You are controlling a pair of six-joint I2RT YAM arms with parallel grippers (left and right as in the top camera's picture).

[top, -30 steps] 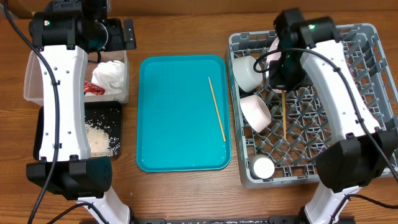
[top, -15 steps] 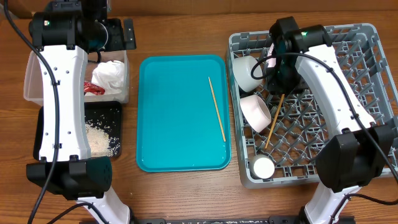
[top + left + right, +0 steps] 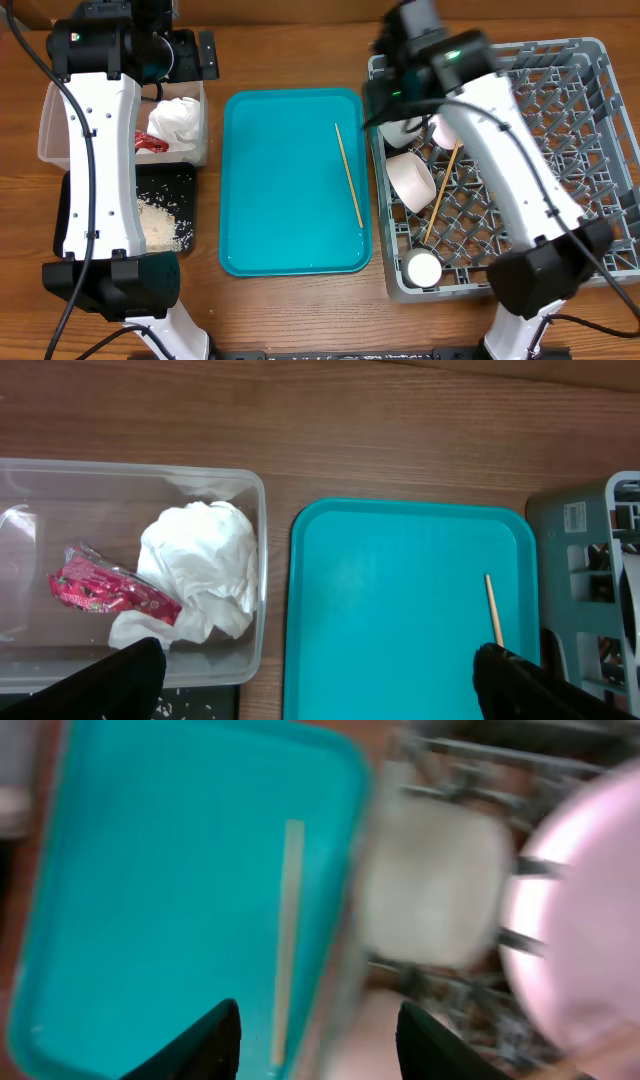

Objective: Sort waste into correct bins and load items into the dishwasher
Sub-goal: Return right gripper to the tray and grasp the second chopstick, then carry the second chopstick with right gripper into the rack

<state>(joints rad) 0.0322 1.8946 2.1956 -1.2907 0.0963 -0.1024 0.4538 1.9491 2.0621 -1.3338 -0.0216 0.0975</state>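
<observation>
The right arm (image 3: 480, 110) stretches over the rack (image 3: 590, 110) at its corner next to the teal tray (image 3: 280, 200), and the right gripper (image 3: 318, 1020) hangs spread, nothing between its fingers, though this wrist view is blurred. One chopstick (image 3: 285, 940) lies on the tray under the gripper, clear of both fingers; the other chopstick (image 3: 442, 195) lies slanted in the rack. The left gripper (image 3: 318, 655), spread and empty, hangs above the tub (image 3: 130, 468) holding the napkin (image 3: 200, 570) and wrapper (image 3: 100, 588).
</observation>
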